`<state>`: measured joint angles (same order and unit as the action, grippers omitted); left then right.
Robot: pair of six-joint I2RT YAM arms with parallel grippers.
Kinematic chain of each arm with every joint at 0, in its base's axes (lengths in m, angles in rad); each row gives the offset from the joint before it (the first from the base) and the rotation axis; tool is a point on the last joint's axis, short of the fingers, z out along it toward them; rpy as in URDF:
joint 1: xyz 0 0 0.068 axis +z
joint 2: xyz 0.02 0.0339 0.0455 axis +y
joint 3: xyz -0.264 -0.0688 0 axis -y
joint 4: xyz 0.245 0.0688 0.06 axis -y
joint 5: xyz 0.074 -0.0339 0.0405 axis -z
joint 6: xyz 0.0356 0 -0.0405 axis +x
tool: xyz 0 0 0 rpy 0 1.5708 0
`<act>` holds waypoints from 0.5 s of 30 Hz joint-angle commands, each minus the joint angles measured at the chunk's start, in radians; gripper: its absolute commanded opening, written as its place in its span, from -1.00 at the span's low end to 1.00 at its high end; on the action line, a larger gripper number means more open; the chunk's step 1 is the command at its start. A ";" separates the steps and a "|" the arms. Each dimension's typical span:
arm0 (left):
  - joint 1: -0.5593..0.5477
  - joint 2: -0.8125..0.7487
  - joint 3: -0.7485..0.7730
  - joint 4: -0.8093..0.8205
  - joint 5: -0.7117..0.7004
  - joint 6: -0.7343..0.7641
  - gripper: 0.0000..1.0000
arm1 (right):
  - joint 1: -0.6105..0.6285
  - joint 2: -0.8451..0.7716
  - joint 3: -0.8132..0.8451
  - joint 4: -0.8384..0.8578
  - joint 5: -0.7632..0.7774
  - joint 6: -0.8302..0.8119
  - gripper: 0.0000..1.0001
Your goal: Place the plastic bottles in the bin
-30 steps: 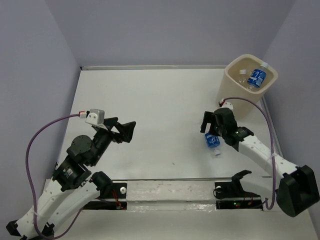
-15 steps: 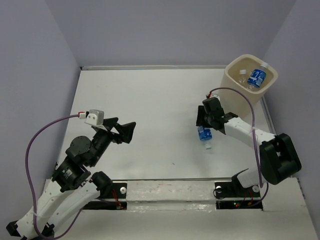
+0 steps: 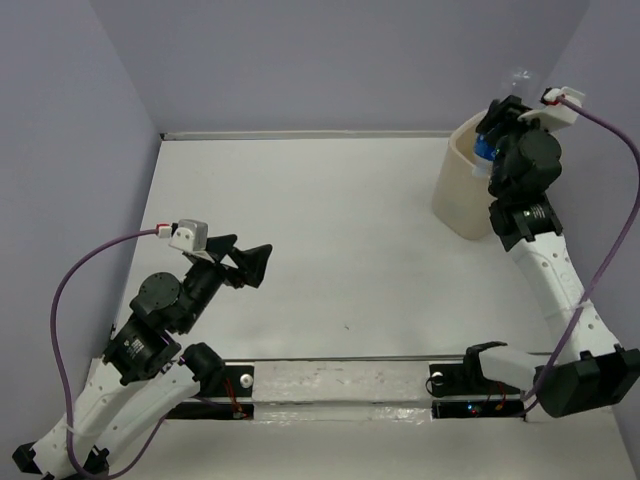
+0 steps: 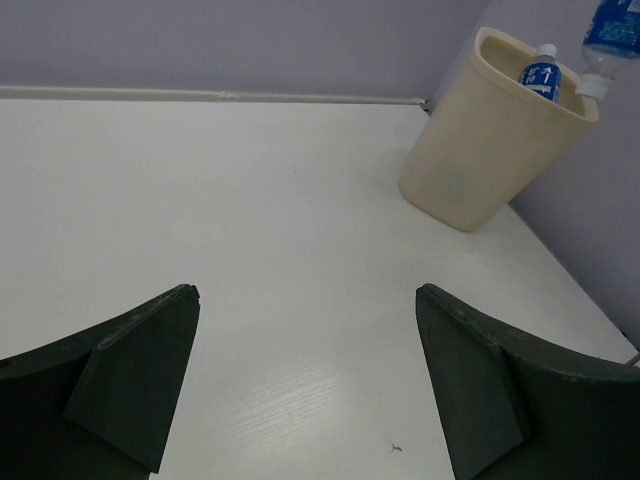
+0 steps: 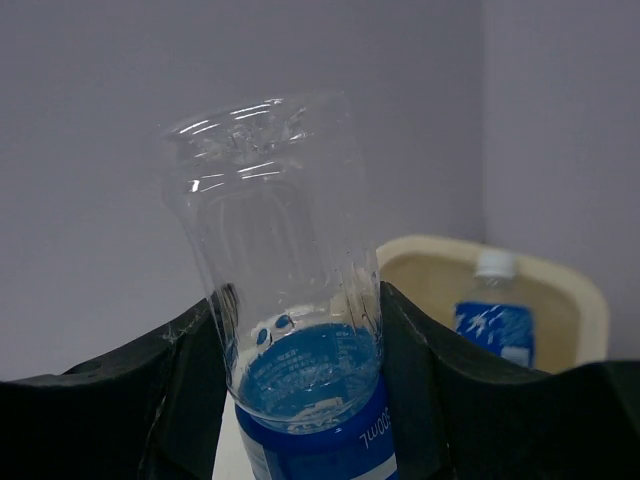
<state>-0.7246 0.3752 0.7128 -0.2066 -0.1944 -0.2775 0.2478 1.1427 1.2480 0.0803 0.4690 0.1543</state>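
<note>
My right gripper [image 3: 497,128] is raised over the beige bin [image 3: 458,192] at the back right, shut on a clear plastic bottle [image 5: 290,290] by its blue label band. In the left wrist view that bottle [image 4: 609,34] hangs cap-down just above the bin's [image 4: 470,160] far rim. Another blue-labelled bottle [image 5: 491,316] with a white cap stands inside the bin [image 5: 592,300], also showing in the left wrist view as a bottle [image 4: 541,72] poking above the rim. My left gripper [image 3: 250,262] hovers over the table's left half, open, nothing between its fingers [image 4: 135,370].
Lilac walls enclose the white table [image 3: 330,210] on the left, back and right. The bin stands tight in the back right corner. A metal rail [image 3: 340,385] with both arm bases runs along the near edge.
My right gripper closed on the bottle lying on the table mid-right and carried it up and back to above the bin. The left arm has not moved.
</note>
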 commanded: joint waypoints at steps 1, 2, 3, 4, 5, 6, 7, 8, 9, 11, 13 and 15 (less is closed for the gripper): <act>0.007 -0.022 -0.006 0.033 -0.004 0.018 0.98 | -0.140 0.104 0.044 0.294 0.069 -0.113 -0.18; 0.007 -0.022 -0.006 0.035 -0.002 0.020 0.98 | -0.159 0.151 0.057 0.338 0.059 -0.117 -0.18; 0.007 -0.021 -0.004 0.038 0.000 0.020 0.98 | -0.182 0.173 0.062 0.361 0.059 -0.134 -0.18; 0.007 -0.018 -0.004 0.038 0.001 0.021 0.98 | -0.191 0.195 0.064 0.419 0.059 -0.143 -0.18; 0.008 -0.016 -0.004 0.038 0.003 0.020 0.98 | -0.200 0.237 0.062 0.444 0.056 -0.144 -0.18; 0.008 -0.013 -0.004 0.039 0.003 0.021 0.98 | -0.217 0.256 0.062 0.467 0.053 -0.144 -0.18; 0.008 -0.010 -0.004 0.039 0.003 0.023 0.98 | -0.217 0.276 0.065 0.499 0.045 -0.144 -0.18; 0.008 -0.009 -0.004 0.038 0.000 0.021 0.98 | -0.229 0.323 0.073 0.513 0.034 -0.142 -0.18; 0.008 -0.009 -0.004 0.038 -0.002 0.023 0.98 | -0.229 0.351 0.102 0.519 0.036 -0.144 -0.17; 0.010 -0.009 -0.004 0.039 -0.004 0.023 0.98 | -0.229 0.402 0.132 0.519 0.042 -0.172 -0.17; 0.010 -0.006 -0.004 0.041 -0.007 0.024 0.98 | -0.229 0.442 0.137 0.523 0.045 -0.161 -0.16; 0.013 -0.002 -0.004 0.042 -0.007 0.024 0.98 | -0.229 0.439 0.096 0.550 0.033 -0.112 -0.11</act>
<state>-0.7212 0.3641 0.7128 -0.2066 -0.1959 -0.2749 0.0208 1.6058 1.3190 0.4774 0.5007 0.0151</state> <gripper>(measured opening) 0.989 0.598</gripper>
